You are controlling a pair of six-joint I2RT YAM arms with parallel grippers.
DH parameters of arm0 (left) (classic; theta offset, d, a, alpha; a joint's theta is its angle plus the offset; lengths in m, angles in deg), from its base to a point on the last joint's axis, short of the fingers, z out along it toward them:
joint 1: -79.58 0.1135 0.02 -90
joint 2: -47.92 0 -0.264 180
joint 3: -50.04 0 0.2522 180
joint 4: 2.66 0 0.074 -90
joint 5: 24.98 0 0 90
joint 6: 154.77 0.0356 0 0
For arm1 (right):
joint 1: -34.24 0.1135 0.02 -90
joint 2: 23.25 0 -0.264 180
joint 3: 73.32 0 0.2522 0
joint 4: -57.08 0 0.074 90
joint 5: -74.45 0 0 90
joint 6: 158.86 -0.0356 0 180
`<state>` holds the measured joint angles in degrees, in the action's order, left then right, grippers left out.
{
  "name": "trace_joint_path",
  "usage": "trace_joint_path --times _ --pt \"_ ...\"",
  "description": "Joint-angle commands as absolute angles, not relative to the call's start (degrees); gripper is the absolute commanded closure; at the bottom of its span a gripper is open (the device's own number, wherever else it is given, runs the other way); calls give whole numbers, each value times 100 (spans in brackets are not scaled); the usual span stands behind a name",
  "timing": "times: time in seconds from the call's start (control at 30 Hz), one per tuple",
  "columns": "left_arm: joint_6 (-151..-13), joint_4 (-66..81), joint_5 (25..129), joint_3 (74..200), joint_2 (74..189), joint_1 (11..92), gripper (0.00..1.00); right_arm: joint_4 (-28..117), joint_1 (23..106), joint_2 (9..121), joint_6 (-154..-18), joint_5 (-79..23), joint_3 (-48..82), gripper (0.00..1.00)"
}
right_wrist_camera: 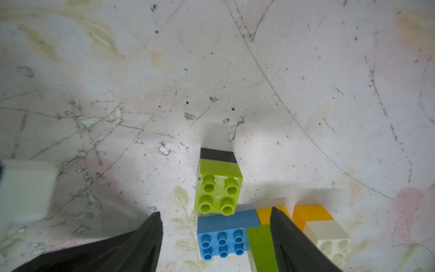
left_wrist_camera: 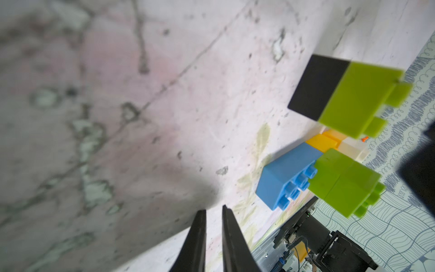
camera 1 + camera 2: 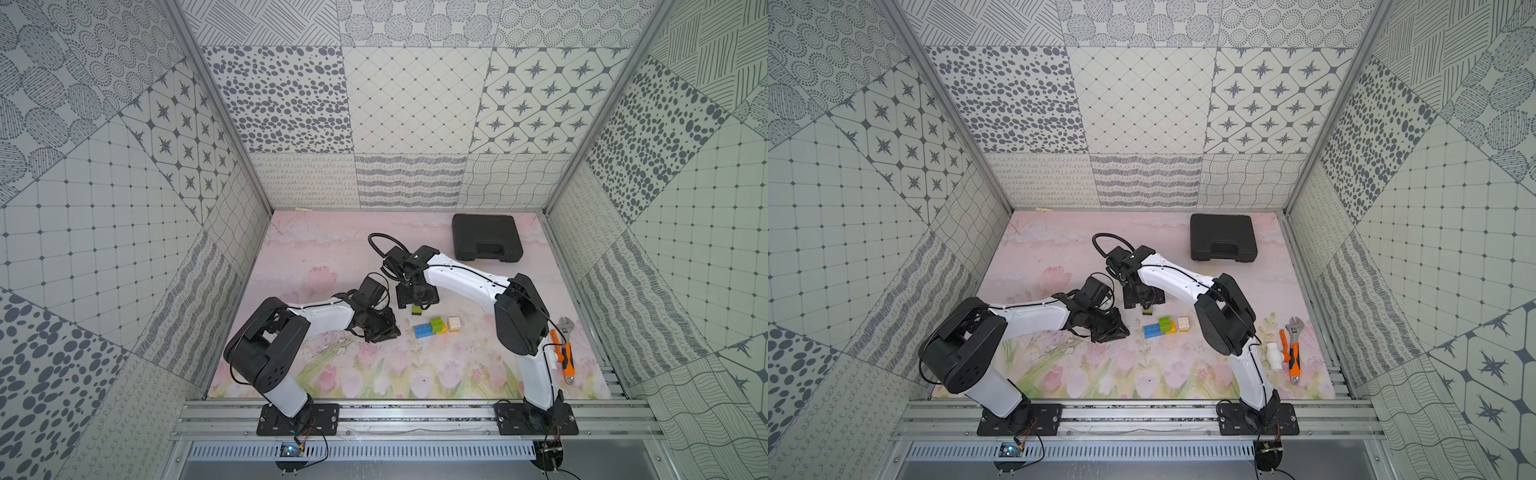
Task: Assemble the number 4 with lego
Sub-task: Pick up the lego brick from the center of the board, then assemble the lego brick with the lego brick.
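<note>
While lime green-on-black plastic brick stack (image 1: 219, 186) stands free mid-surface, likely staged beside blue plastic brick (image 1: 226, 221), right gripper (image 1: 215, 210) spread; left gripper (image 2: 213, 208) near-closed, empty.

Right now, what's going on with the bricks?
The right gripper hangs open over a green brick stacked on a black brick, gripping nothing. Next to that stack lies the blue brick with two more green bricks on it, and a yellow brick and white brick alongside. The left gripper sits off to the side, nearly closed and empty. The pieces lie in separate groups.
</note>
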<state>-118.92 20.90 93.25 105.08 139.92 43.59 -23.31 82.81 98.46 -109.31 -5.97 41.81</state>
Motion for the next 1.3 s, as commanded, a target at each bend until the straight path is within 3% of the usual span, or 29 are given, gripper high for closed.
trace_joint_path --times 0.0,0.23,0.37,0.7,1.27 --pt "-12048 2766 8735 10196 13753 4406 82 -2401 8256 9883 -10964 -482 4214 31" --pt "-12063 2815 8733 10199 13685 4408 82 -1941 8153 9923 -10866 -703 3944 59" --pt "-12152 2822 8900 10142 13651 4408 82 -1779 8150 9753 -10604 -775 3821 70" --pt "-12645 1883 9315 9982 14235 4266 87 -2425 8528 7874 -10532 -804 2920 72" --pt "-12612 1910 9183 10098 14322 4265 88 -2153 8926 8447 -10910 -1021 2704 73"
